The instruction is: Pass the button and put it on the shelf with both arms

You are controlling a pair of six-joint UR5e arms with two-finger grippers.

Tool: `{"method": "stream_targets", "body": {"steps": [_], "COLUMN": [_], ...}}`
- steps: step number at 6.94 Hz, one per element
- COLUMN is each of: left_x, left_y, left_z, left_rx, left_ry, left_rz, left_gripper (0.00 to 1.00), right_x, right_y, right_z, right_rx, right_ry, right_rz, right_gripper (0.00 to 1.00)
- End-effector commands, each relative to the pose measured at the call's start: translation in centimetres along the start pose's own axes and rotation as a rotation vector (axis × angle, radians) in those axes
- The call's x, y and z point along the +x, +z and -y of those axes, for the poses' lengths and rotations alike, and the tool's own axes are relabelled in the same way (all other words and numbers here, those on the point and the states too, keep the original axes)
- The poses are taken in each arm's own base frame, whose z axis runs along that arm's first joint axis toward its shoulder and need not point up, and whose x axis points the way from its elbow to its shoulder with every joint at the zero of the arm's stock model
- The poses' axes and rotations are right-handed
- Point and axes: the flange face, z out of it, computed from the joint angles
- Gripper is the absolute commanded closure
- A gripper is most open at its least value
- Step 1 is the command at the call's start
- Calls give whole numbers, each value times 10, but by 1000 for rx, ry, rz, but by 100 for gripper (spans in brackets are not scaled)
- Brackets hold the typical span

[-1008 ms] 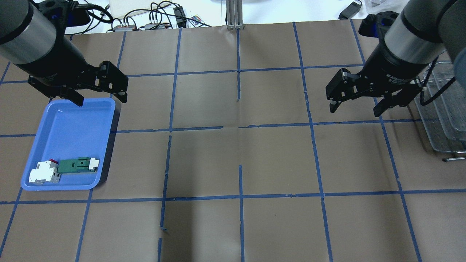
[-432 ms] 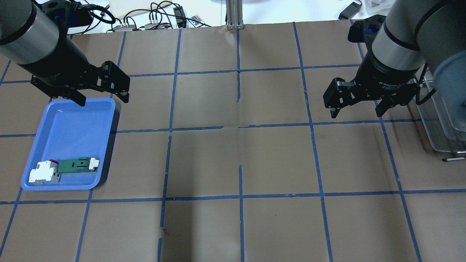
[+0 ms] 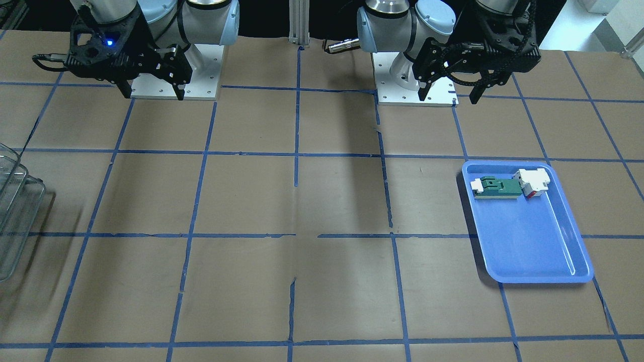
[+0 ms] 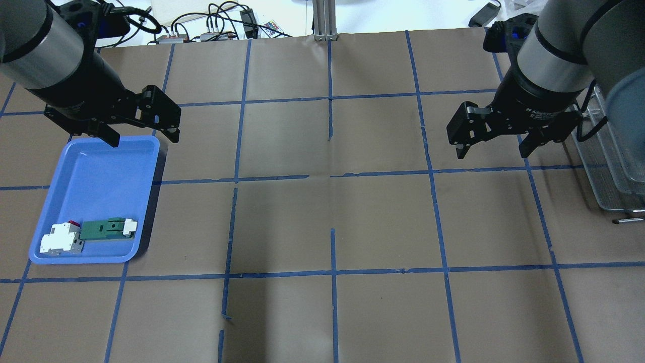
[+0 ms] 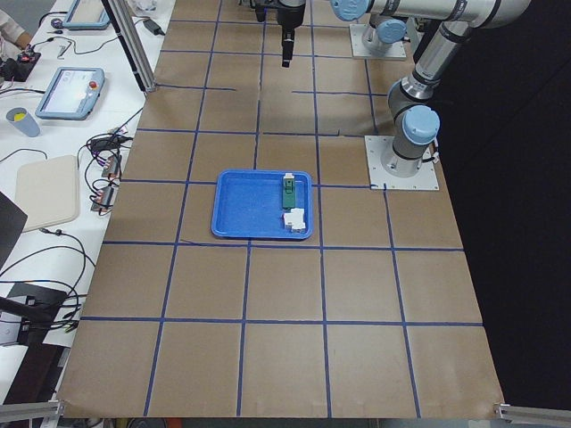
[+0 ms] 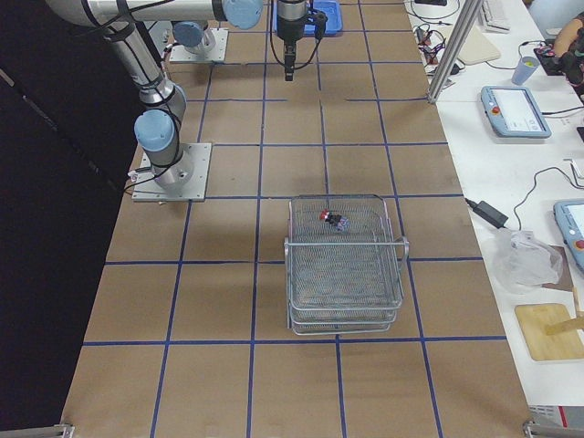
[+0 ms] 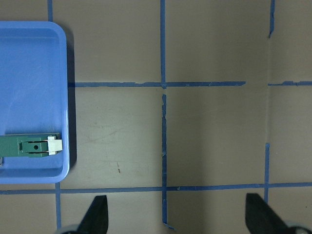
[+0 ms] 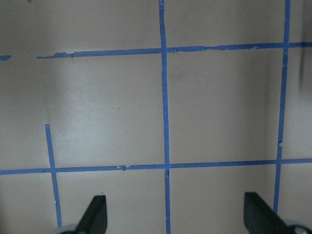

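Note:
The button (image 6: 331, 219), with a red head and black body, lies on the top tier of the wire-mesh shelf (image 6: 345, 274), near its end toward the arms. The shelf's edge also shows in the overhead view (image 4: 616, 171) and the front view (image 3: 11, 221). My left gripper (image 4: 142, 139) is open and empty, above the table to the right of the blue tray. My right gripper (image 4: 492, 151) is open and empty, above the table just left of the shelf. Both wrist views show wide-apart fingers (image 7: 95, 215) (image 8: 94, 214) with nothing between them.
The blue tray (image 4: 95, 166) at the left holds a green-and-white flat part (image 4: 105, 229) and a white-and-red block (image 4: 60, 238) at its near end. Cables and small devices (image 4: 211, 27) lie beyond the table's far edge. The brown table carries a blue tape grid.
My right gripper has barely moved, still open. My left gripper has barely moved.

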Motion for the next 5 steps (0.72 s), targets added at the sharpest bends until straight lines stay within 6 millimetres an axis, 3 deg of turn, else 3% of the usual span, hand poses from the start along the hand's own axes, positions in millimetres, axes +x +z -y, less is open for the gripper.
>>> {"method": "stream_targets", "body": {"steps": [1, 5], "left_x": [-1, 0], "left_y": [-5, -3], "left_z": [-3, -2], "left_rx": [4, 5], "left_ry": [1, 1], "left_rz": [13, 15], "left_gripper": [0, 0], "right_x": [1, 3], "right_y": [1, 1], "right_z": [2, 1], "right_rx": [-7, -7], "right_ry": [-3, 0], "right_rz": [1, 3], "right_gripper": [0, 0]}}
